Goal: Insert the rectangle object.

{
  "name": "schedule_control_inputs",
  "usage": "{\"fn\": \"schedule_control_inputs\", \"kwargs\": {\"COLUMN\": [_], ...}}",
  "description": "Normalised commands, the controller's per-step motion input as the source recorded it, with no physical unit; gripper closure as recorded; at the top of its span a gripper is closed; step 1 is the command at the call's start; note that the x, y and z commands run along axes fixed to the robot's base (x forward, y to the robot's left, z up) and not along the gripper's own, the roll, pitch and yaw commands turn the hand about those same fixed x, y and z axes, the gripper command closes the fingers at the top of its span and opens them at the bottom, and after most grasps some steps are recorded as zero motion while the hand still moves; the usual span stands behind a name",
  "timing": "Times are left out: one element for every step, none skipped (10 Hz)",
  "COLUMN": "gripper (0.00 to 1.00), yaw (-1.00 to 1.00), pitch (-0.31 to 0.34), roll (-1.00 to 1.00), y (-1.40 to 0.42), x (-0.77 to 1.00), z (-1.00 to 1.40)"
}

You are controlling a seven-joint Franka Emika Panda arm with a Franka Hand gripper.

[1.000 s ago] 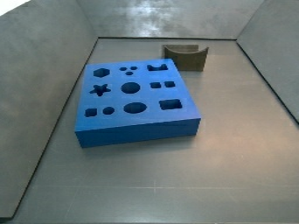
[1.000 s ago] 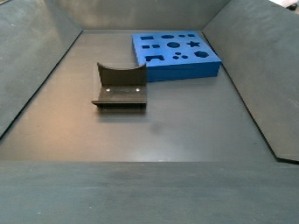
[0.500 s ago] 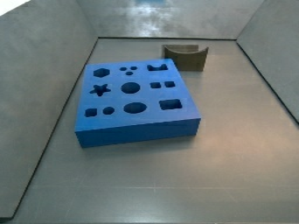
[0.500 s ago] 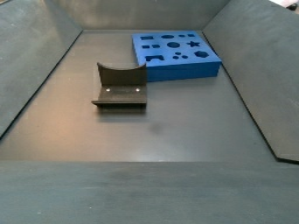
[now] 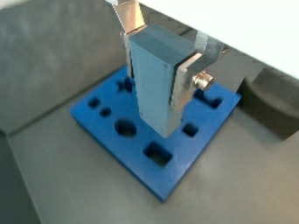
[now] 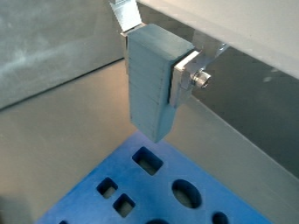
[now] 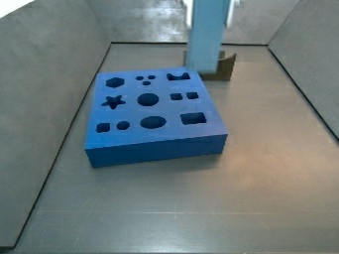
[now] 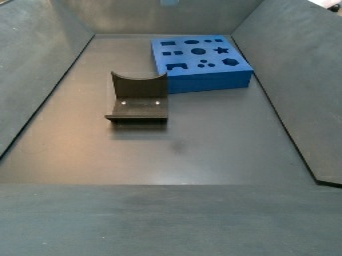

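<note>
rectangle object [image 5: 156, 83], pale blue, smooth, tall rectangular block, upright, clamped between the silver finger plates of the tool [image 5: 160, 48], hanging in the air above the blue board with shaped holes [image 5: 158, 149], lower end clear of it in a wrist view [image 6: 149, 80]

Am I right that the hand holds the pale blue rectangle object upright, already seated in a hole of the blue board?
Not seated. The hand does hold the rectangle object upright, but in a wrist view its lower end hangs clear above the blue board, with the board's empty holes visible beneath it. No hole is filled yet.
</note>
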Motion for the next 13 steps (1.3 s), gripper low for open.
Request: {"fn": "schedule_control_inputs", "kwargs": {"gripper": [1.0, 1.0, 1.0, 1.0, 1.0, 1.0, 1.0, 1.0, 1.0, 1.0, 1.0, 1.0, 1.0], "yaw": [0.27, 0.16, 0.03, 0.0, 0.0, 0.0, 0.0, 0.0, 0.0, 0.04, 0.12, 0.14, 0.07], "pitch": [0.0, 0.0, -0.004, -0.083, 0.0, 0.026, 0.077, 0.086, 0.069, 0.049, 0.006, 0.0, 0.0], "roll": [0.0, 0.0, 0.03, 0.08, -0.01, 0.0, 0.09, 0.22, 0.24, 0.04, 0.11, 0.15, 0.09], "y": [-0.12, -0.1, 0.0, 0.07, 0.0, 0.0, 0.0, 0.0, 0.0, 0.01, 0.1, 0.08, 0.07], "x": [0.23, 0.07, -0.03, -0.16, 0.0, 0.05, 0.12, 0.27, 0.2, 0.04, -0.08, -0.36, -0.52], "z": [-1.0, -1.0, -1.0, -0.54, -0.06, -0.03, -0.31, -0.49, -0.46, -0.33, -0.32, -0.2, -0.13]}}
